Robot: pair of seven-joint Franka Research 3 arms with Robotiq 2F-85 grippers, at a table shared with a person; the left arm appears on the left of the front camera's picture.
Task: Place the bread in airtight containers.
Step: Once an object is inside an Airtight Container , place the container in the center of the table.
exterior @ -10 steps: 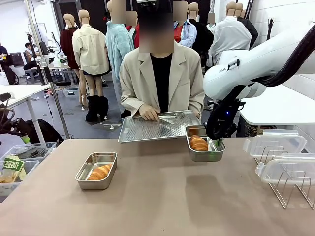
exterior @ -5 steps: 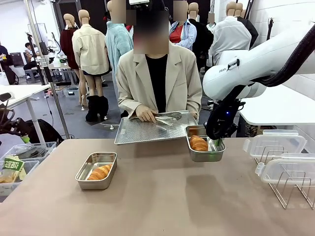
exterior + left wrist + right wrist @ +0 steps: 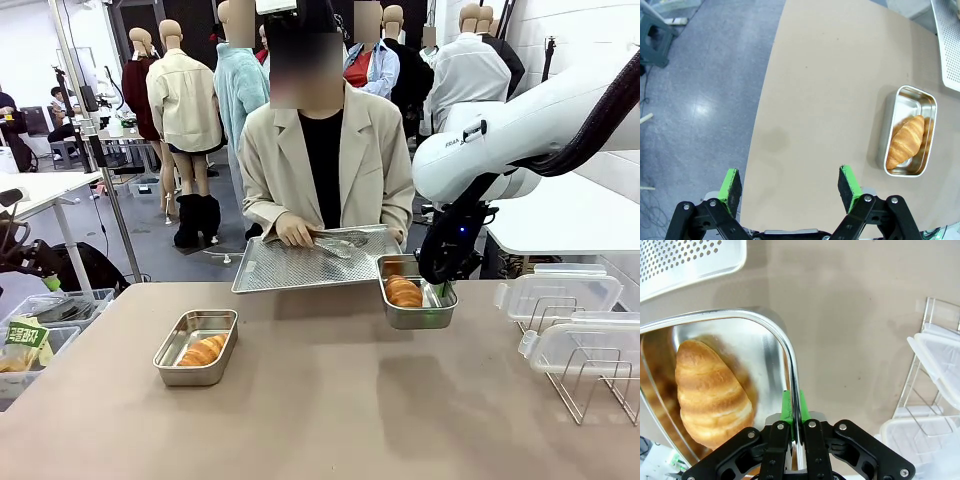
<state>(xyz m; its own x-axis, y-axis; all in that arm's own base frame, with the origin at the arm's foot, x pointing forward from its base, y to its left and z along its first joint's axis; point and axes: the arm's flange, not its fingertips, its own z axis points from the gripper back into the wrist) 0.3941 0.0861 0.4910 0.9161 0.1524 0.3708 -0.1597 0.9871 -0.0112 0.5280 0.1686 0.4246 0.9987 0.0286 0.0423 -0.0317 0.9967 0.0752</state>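
Right fingers (image 3: 786, 404) pinching container rim (image 3: 788, 352), bread (image 3: 710, 387) beside

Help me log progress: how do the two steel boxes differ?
The right box has its rim pinched by the shut right gripper; the left box stands free. The right box sits by the tray; the left box lies nearer the robot. Both are lidless, each holding one roll.
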